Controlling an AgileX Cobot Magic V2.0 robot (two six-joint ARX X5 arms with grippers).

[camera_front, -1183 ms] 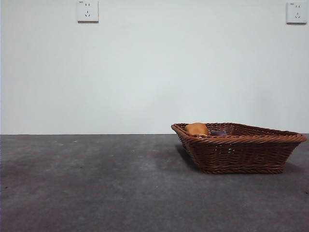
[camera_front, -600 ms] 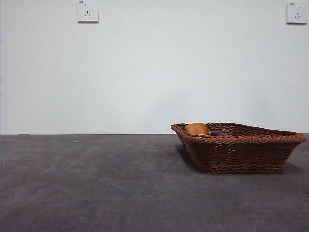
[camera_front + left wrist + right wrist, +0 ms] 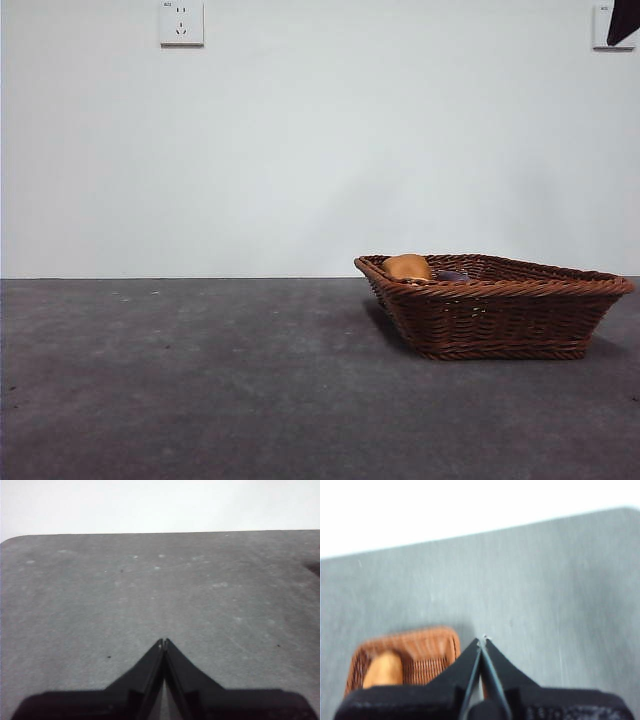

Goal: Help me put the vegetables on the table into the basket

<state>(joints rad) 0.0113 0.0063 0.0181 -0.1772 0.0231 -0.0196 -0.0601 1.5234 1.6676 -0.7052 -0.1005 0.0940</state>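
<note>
In the shallow brown woven wicker basket [image 3: 495, 305] lie the round brown potato [image 3: 407, 266] and something purplish, likely the eggplant; no corn shows. The right pincer [image 3: 483, 641], pressed together, hangs above the basket's end; the left pincer [image 3: 163, 642], also pressed together, hangs over bare mottled grey surface [image 3: 200, 380]. Best retreat straight, clear of the rim. Behind, a white wall carries two sockets.

Lab-like test setup: bare white wall [image 3: 320, 150], wall sockets [image 3: 181, 23], grey table [image 3: 200, 380].
</note>
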